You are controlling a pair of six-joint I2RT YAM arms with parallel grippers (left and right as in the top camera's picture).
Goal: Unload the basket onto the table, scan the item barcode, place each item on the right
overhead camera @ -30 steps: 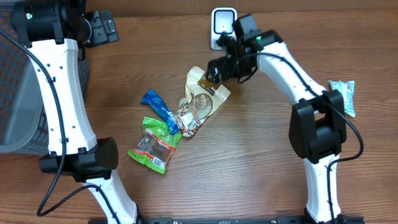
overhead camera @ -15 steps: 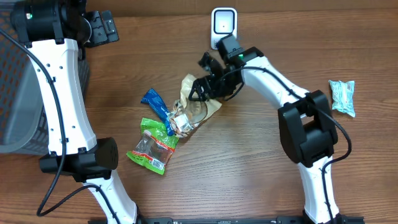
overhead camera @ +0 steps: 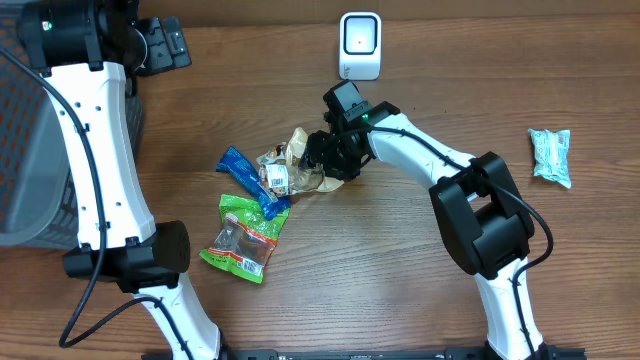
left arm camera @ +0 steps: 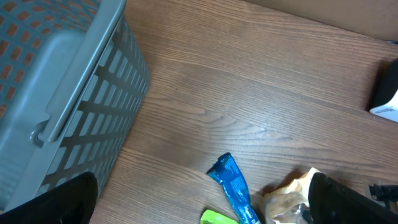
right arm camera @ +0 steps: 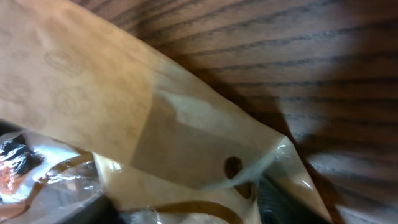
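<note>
Blue packet [overhead camera: 245,175] and green packet [overhead camera: 243,233] crowd the middle (touching); open tabletop [overhead camera: 250,80] between basket [overhead camera: 20,190] and scanner [overhead camera: 360,42]

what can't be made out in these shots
- Grip of the right tool: in the overhead view its own wrist covers the jaws, and the right wrist view is filled by the blurred tan bag.
- Print on the tan bag: overhead, too small to read.
- blue packet: left wrist, cut by the bottom edge.

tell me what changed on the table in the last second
The right gripper swung left and back from the scanner onto the tan pouch, shoving it left and crumpling it. Whether it has gripped the pouch is unclear. The blue packet and green packet were nudged left. The left gripper, scanner and teal packet stayed put.
</note>
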